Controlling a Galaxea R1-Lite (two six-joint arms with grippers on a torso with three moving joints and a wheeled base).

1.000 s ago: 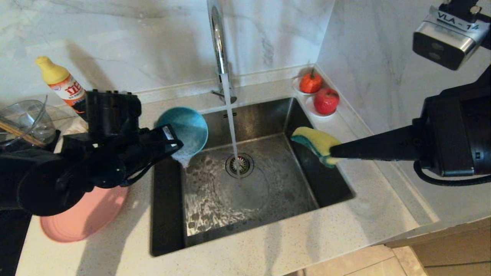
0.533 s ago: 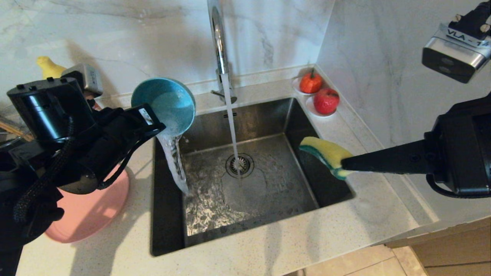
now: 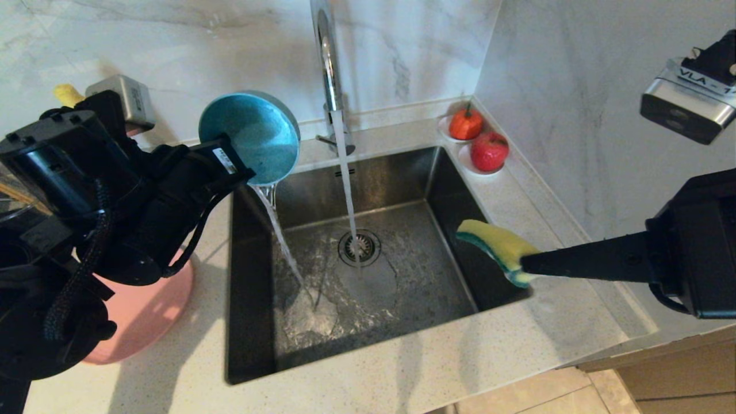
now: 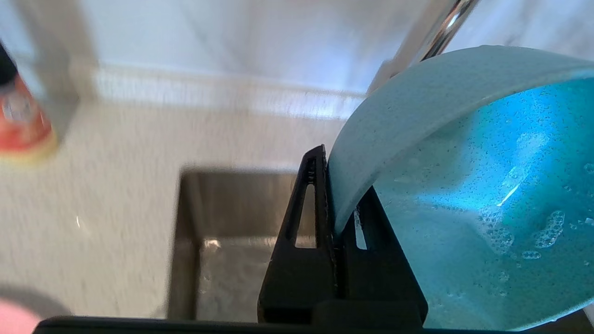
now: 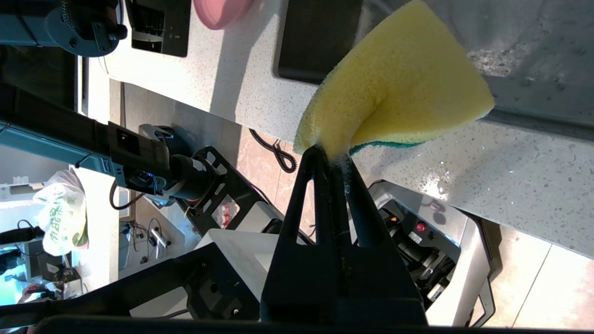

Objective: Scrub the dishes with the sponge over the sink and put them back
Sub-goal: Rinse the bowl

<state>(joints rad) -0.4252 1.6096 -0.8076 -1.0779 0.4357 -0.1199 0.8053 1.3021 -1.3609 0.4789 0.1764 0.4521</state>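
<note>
My left gripper point(image 3: 244, 172) pinches the rim of the one teal-blue bowl point(image 3: 250, 135), tipped above the sink's point(image 3: 253, 322) back-left corner, water pouring out. My right gripper point(image 3: 520, 265) is clamped on the one yellow sponge point(image 3: 494, 244) over the sink's right edge. One pink plate point(image 3: 144, 310) lies left of the sink; two red fruits point(image 3: 489, 150) sit at its back-right corner.
</note>
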